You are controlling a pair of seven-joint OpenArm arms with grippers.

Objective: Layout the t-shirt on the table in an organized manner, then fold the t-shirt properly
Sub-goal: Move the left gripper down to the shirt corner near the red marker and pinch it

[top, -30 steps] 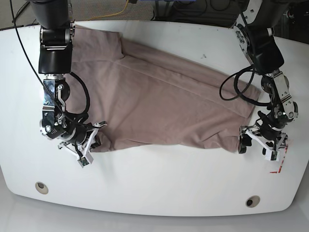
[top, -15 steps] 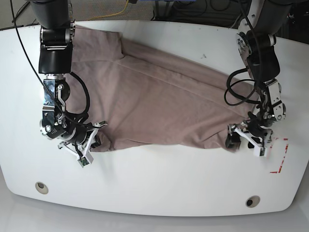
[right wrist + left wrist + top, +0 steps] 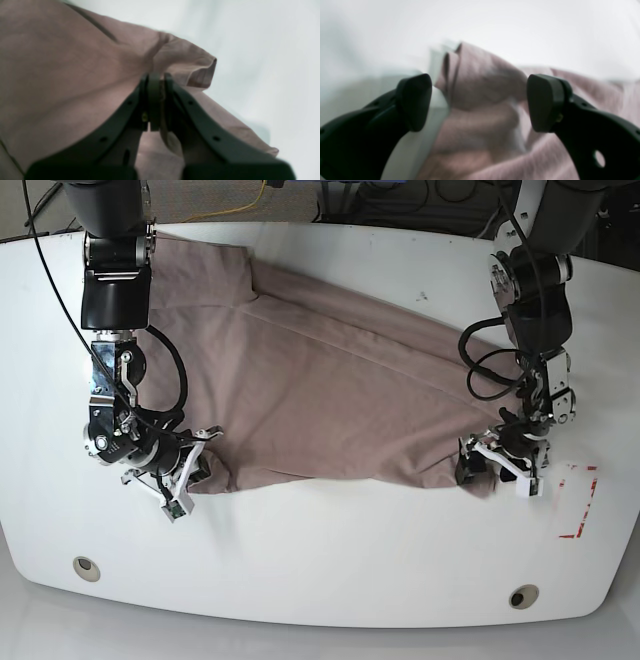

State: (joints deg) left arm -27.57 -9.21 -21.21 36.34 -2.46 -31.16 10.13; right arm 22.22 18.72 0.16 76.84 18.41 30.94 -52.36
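One t-shirt (image 3: pixel 320 385), two arms, one white bench (image 3: pixel 330 570).

The t-shirt lies spread slantwise from the bench's far left corner toward its right side, wrinkled, its near hem running between the two grippers. The right gripper (image 3: pixel 180 480) sits at the hem's left end with its jaws pressed together on a pinch of cloth; the left gripper (image 3: pixel 497 468) sits at the hem's right end, jaws wide apart astride a bunched corner, not closed on it. Bare bench runs along the whole near edge, where two round holes (image 3: pixel 86 567) and, by the right edge, one red tape mark (image 3: pixel 580 500) show. Only the right wrist view shows the fold clamped between the jaws (image 3: pixel 155 100); only the left wrist view shows the gap (image 3: pixel 480 102) around the cloth.
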